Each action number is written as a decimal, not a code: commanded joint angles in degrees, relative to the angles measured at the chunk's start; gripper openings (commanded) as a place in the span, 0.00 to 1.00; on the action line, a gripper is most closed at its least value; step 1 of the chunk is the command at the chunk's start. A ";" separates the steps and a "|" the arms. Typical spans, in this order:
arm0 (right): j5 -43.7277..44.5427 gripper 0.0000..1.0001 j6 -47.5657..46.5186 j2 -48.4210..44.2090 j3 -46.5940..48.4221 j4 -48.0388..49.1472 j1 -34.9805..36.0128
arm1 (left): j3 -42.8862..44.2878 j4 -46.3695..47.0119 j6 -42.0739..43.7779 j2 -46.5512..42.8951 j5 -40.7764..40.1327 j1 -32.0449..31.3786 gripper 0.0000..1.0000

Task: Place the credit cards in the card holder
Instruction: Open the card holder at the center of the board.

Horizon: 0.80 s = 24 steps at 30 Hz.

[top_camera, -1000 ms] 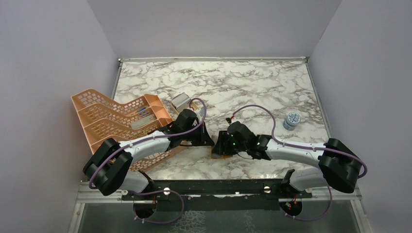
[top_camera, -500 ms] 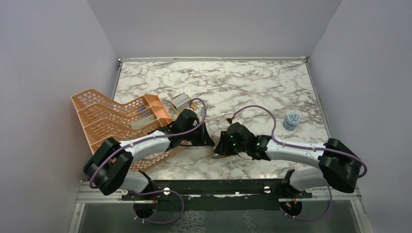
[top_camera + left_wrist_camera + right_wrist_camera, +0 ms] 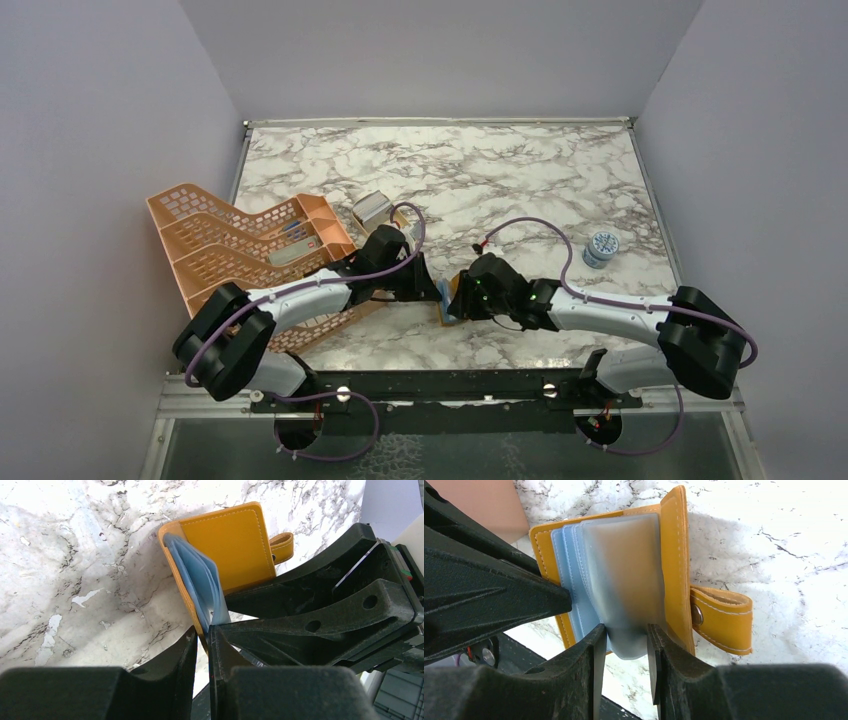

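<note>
The marble table [image 3: 520, 170] was walled by pale panels on three sides, with a thin raised rim along its far and side edges and a black rail at the near one. Its far half and right side lay open, with only a small round blue-and-white tub [image 3: 601, 248] standing near the right rim. The left side was crowded: the peach lattice rack [image 3: 200, 235] hung over the left edge and reached in toward the middle, with a flat grey piece [image 3: 288, 254] in one of its trays, too small to name. Just past the rack's far corner a small tan dish [image 3: 357, 219] held something flat and silvery, seemingly the credit cards [image 3: 374, 207]. The card holder [image 3: 674, 555] was close to the near edge, about midway across, wedged between the two arms that met head-on, so little free room was left around it. It was spread open, its blue-grey pocket leaves [image 3: 202, 580] fanned out and its snap strap [image 3: 722, 617] sticking out to the side. The right gripper [image 3: 624, 636] was pinching a frosted leaf across its width, bowing it. The left gripper [image 3: 202, 639] had its fingers almost together, with the orange cover's edge in the slit; whether they pressed on it could not be told
</note>
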 commanded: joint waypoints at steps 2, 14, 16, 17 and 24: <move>3.06 0.35 0.15 -0.71 -0.81 -0.72 0.04 | 0.71 1.55 0.88 1.01 1.65 -0.14 0.18; 1.49 0.34 -0.09 -1.40 -1.43 1.23 0.08 | 0.75 5.24 -0.60 3.01 3.57 -0.14 0.33; 1.59 0.33 0.00 -1.62 -1.47 1.17 0.02 | 0.83 5.33 -0.70 3.33 3.61 -0.14 0.33; 1.73 0.33 0.01 -1.75 -1.45 1.05 0.08 | 0.90 5.34 -0.70 3.46 3.57 -0.14 0.33; 5.80 0.32 0.02 -2.95 -0.58 -4.32 0.08 | 1.17 3.92 -0.06 3.88 2.35 -0.14 0.18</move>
